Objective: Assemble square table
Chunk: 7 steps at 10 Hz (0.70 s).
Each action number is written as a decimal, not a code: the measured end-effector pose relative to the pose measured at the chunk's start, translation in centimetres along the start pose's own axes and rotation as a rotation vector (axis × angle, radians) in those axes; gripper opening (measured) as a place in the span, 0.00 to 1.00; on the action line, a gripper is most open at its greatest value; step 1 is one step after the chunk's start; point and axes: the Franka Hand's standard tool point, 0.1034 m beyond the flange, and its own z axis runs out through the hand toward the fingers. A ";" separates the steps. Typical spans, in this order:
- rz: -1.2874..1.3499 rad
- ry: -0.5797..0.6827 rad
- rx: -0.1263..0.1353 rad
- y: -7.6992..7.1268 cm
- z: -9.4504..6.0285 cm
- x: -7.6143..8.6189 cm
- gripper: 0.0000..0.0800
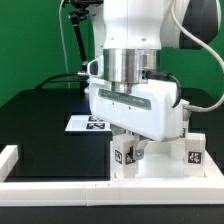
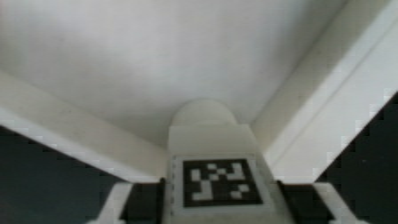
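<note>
My gripper [image 1: 128,148] is low over the table top, shut on a white leg block [image 1: 127,153] with a black-and-white tag. In the wrist view the leg block [image 2: 215,170] stands between my two fingers [image 2: 139,205], its rounded tip pointing into a corner of the white square slab [image 2: 160,60], whose raised rims meet there. In the exterior view the slab [image 1: 160,167] lies under the gripper, partly hidden by it. A second tagged leg block [image 1: 193,152] stands upright at the slab's corner on the exterior view's right.
The marker board [image 1: 85,123] lies on the black table behind the gripper, toward the exterior view's left. A low white border wall [image 1: 60,188] runs along the front, with a short piece [image 1: 8,157] at the left. A black cable [image 1: 70,45] hangs behind the arm.
</note>
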 end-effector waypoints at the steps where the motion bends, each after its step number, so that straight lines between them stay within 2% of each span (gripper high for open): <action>1: 0.106 -0.001 0.000 0.0 0.0 0.1 0.36; 3: 0.458 -0.024 -0.021 0.0 0.1 0.5 0.36; 6: 0.846 -0.075 -0.011 -0.1 0.1 0.5 0.36; 7: 0.901 -0.087 -0.041 0.1 0.1 0.5 0.36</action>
